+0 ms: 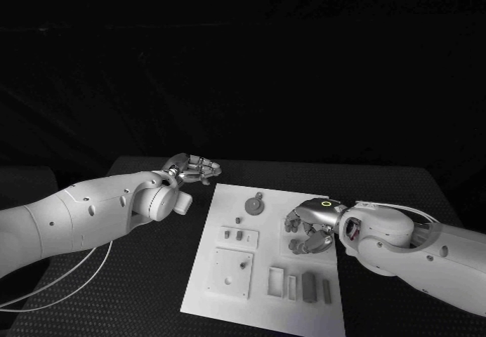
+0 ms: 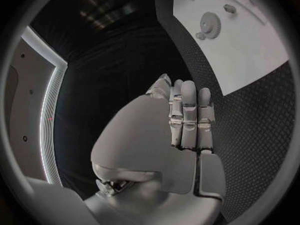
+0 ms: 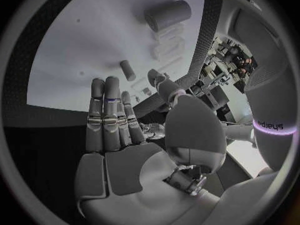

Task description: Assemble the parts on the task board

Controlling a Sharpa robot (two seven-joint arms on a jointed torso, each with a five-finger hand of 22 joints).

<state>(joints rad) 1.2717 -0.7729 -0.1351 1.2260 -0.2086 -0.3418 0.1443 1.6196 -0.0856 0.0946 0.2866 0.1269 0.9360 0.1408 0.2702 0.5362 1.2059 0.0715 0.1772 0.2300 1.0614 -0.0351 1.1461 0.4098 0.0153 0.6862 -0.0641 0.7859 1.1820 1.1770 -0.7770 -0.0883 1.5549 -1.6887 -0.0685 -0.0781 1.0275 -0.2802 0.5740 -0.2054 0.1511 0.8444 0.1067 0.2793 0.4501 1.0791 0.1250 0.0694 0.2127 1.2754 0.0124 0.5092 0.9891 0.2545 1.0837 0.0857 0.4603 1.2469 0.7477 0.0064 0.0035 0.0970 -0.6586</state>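
The white rectangular task board (image 1: 265,281) lies in the middle of the black tabletop (image 1: 152,295), its long axis running away from the robot. On it are small grey parts: a round gear-like disc (image 1: 253,205) at the far end and a cylinder and a rod lying flat at the near end. The right hand (image 1: 309,228) hovers over the board's right side, between disc and cylinder, fingers (image 3: 109,115) straight and holding nothing. The left hand (image 1: 192,168) is off the board, beyond its far left corner, also empty with fingers (image 2: 187,117) extended. I judge the right hand nearer to every part.
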